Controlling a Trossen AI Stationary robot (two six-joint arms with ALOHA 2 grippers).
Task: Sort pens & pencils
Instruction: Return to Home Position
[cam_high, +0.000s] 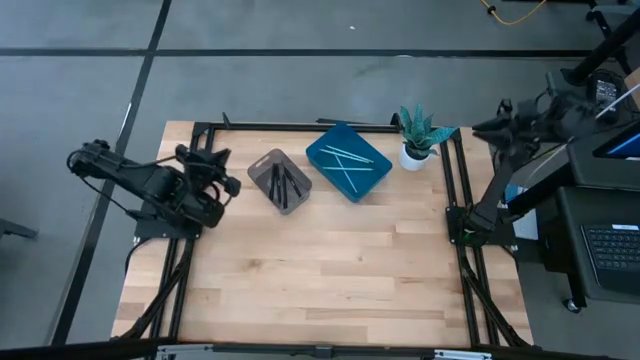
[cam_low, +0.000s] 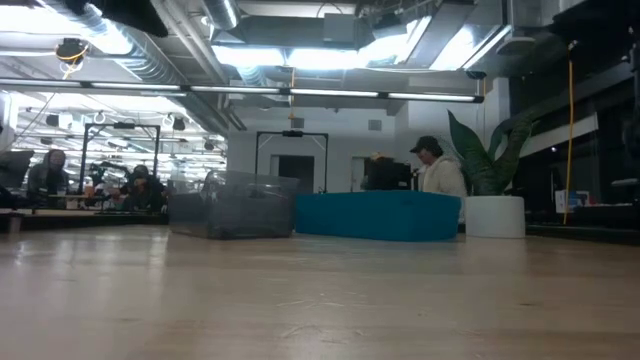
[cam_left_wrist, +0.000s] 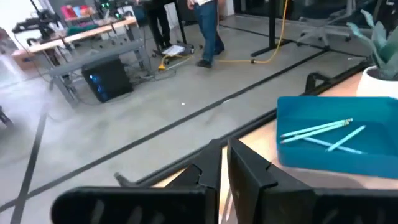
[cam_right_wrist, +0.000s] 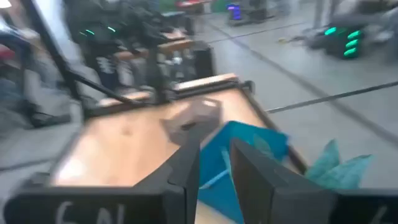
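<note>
Several black sticks (cam_high: 280, 186) lie in a grey tray (cam_high: 262, 172) near the table's far edge. Several light blue sticks (cam_high: 347, 158) lie crossed in a blue tray (cam_high: 375, 173) to the right of it; the left wrist view shows these sticks (cam_left_wrist: 317, 130) in the tray (cam_left_wrist: 311, 158) as well. My left gripper (cam_high: 233, 183) hovers at the table's left edge, just left of the grey tray, shut (cam_left_wrist: 224, 152) and empty. My right gripper (cam_high: 482, 127) sits beyond the table's far right corner, its fingers a little apart (cam_right_wrist: 214, 149), holding nothing.
A potted plant (cam_high: 417, 140) stands at the far right corner beside the blue tray. Black frame rails (cam_high: 455, 190) run along the table's left, right and far edges. Bare wood (cam_high: 330, 270) fills the middle and near part. In the low view, people (cam_low: 437, 170) sit behind the table.
</note>
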